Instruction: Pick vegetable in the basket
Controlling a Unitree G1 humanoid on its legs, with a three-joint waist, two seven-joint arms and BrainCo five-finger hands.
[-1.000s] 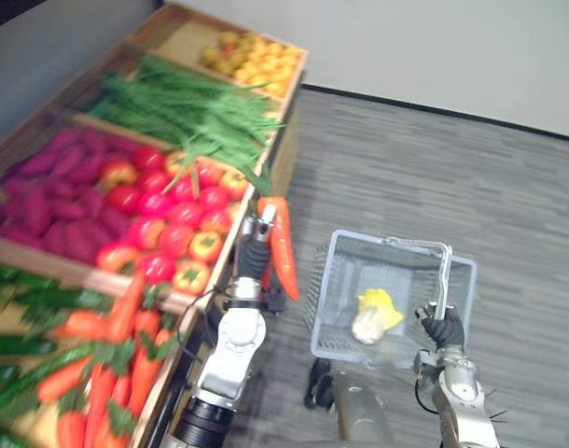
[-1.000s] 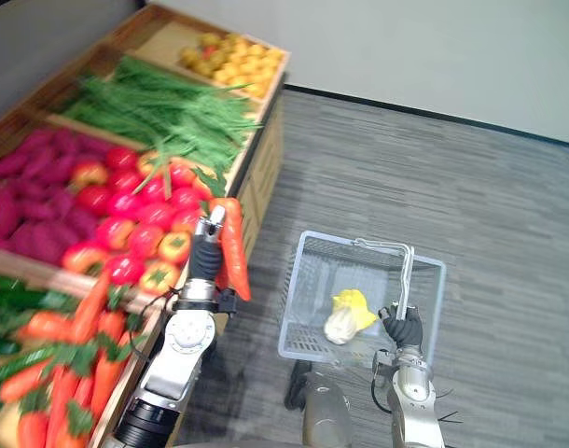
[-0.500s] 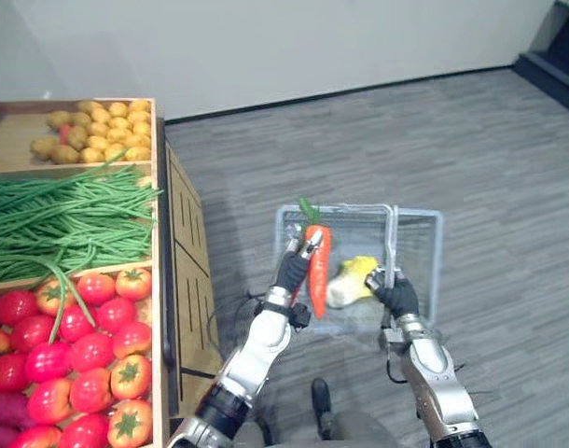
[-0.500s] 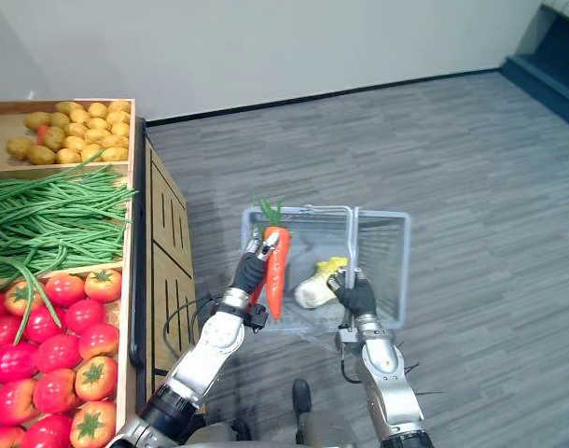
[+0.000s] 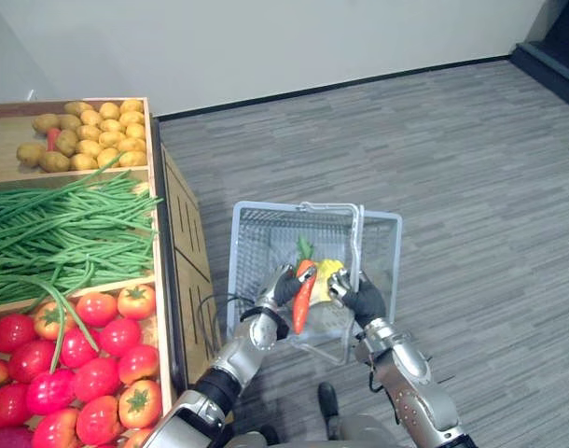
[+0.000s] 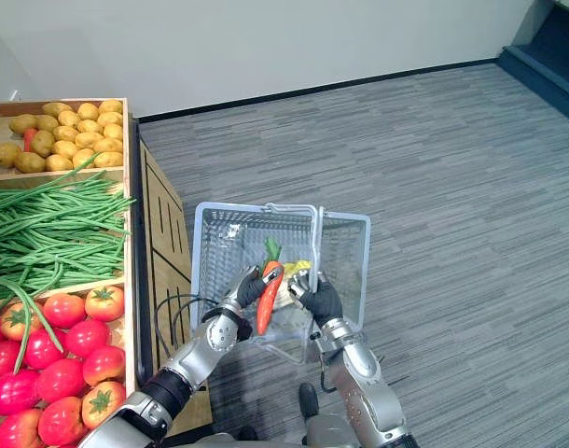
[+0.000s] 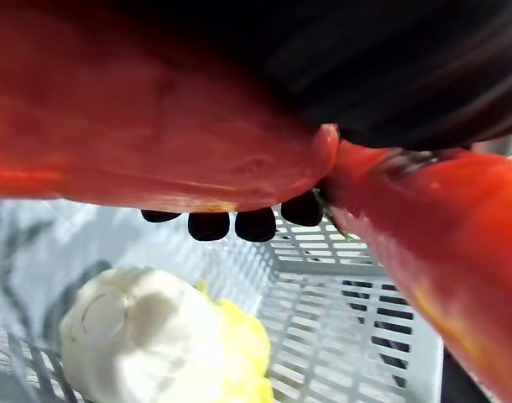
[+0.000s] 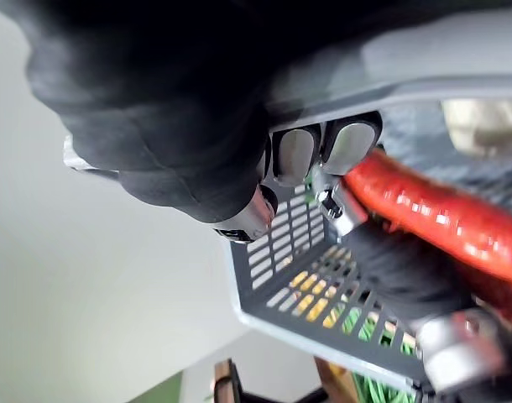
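Carrot held over basket, 2 hands engaged.
Left hand [image 5: 283, 287] grips the carrot [image 5: 302, 297], leafy end far, over the near half of the basket [image 5: 256, 233]; right hand [image 5: 364, 301] is clenched round the basket handle [image 5: 358, 233]. Basket's left rim sits just beside the wooden stand [image 5: 187, 243]; open carpet floor [image 5: 471, 187] right and far. Left wrist view adds 1 yellow-white vegetable [image 7: 155, 344] on the basket bottom, below the carrot; right wrist view shows fingers wrapped round the handle bar.

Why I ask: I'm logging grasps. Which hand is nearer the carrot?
Left. The left hand is curled round the carrot, holding it over the basket. The right hand grips the basket handle close beside the carrot.
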